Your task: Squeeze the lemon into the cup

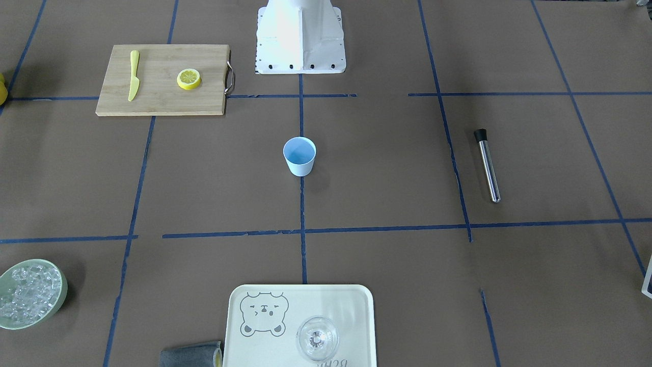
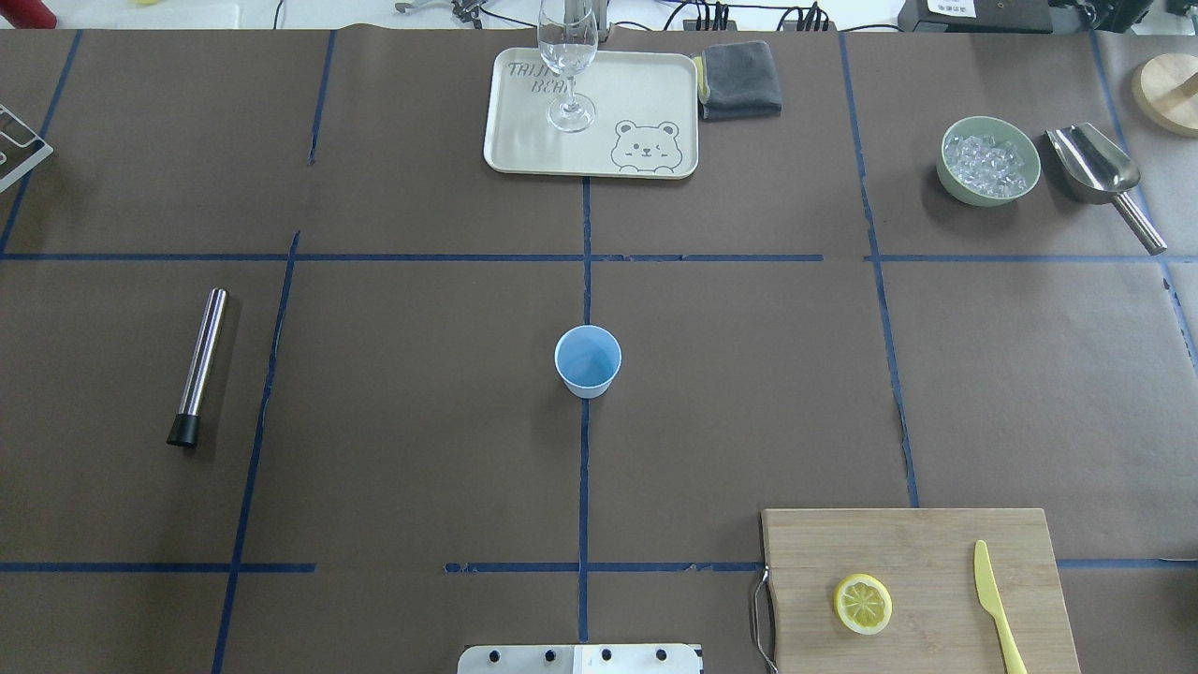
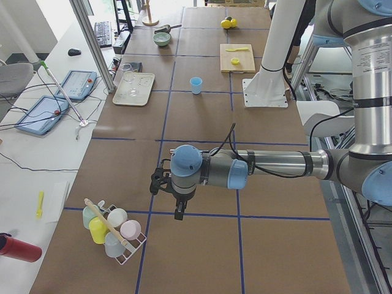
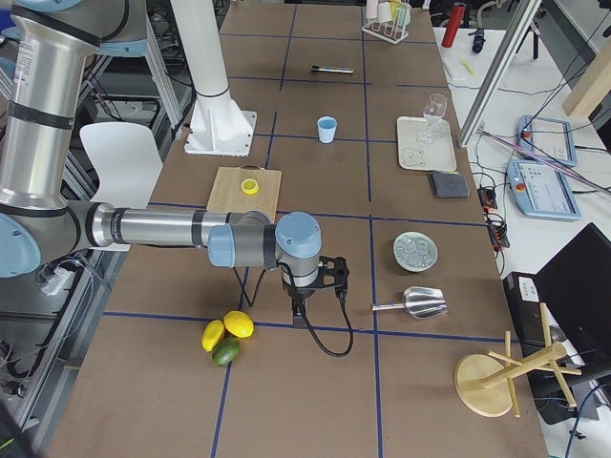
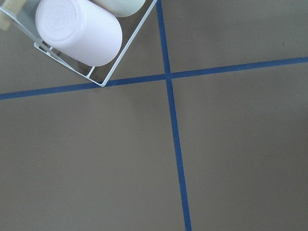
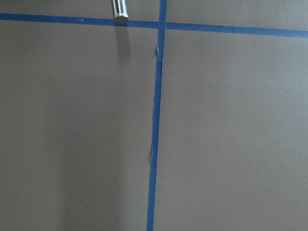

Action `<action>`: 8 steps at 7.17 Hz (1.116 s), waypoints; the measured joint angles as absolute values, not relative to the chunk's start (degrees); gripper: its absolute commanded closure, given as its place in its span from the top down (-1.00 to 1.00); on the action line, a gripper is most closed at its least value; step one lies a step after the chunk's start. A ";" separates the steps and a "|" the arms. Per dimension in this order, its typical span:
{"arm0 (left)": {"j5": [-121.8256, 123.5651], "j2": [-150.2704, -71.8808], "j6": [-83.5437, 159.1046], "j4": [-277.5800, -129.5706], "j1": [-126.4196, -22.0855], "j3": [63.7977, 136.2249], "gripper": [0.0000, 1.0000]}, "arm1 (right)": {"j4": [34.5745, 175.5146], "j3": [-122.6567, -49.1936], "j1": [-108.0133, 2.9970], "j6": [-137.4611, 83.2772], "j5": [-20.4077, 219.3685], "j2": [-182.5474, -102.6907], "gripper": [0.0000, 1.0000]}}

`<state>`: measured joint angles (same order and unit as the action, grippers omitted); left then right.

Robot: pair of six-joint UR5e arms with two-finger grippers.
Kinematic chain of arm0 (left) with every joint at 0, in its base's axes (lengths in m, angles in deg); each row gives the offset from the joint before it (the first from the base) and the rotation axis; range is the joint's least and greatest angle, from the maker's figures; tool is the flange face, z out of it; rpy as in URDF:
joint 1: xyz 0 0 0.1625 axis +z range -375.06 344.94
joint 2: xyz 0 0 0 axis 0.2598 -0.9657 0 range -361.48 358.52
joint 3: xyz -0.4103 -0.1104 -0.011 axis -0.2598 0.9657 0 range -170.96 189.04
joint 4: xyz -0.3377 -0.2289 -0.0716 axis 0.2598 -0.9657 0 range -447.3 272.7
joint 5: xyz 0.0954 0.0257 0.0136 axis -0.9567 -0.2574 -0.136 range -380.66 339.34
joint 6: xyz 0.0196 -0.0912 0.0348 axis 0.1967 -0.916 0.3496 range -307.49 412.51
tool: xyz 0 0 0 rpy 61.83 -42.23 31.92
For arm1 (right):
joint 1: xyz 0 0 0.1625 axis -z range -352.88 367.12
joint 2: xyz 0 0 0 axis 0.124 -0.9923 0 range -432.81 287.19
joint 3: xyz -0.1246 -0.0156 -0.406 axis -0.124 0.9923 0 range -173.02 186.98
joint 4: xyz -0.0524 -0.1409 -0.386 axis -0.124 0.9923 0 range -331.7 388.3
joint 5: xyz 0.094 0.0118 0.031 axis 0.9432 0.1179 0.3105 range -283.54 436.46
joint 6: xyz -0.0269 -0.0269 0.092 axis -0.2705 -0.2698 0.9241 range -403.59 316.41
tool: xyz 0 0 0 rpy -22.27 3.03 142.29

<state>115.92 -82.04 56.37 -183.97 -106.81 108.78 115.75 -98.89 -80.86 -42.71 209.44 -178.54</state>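
Note:
The lemon slice (image 2: 863, 604) lies flat on a wooden cutting board (image 2: 898, 543) at the near right; it also shows in the front view (image 1: 189, 79). The pale blue cup (image 2: 588, 360) stands upright at the table's centre, and in the front view (image 1: 299, 156). Neither gripper shows in the overhead or front view. My left gripper (image 3: 177, 211) hangs over the table's far left end, far from the cup. My right gripper (image 4: 298, 307) hangs over the far right end. Both are open.
A yellow knife (image 2: 994, 599) lies on the board. A tray (image 2: 655, 94) holds a clear glass (image 2: 568, 65). A bowl of ice (image 2: 989, 159) and a scoop (image 2: 1100, 168) sit at the back right. A metal rod (image 2: 198, 365) lies at the left. A cup rack (image 3: 113, 229) stands near my left gripper.

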 measured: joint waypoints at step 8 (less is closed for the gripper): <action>115.89 -82.18 56.43 -184.73 -106.81 108.50 1.00 | 115.76 -100.24 -80.86 -42.03 209.42 -175.22 1.00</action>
<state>115.89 -82.18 56.43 -184.73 -106.81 108.50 115.76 -100.24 -80.86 -42.03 209.42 -175.22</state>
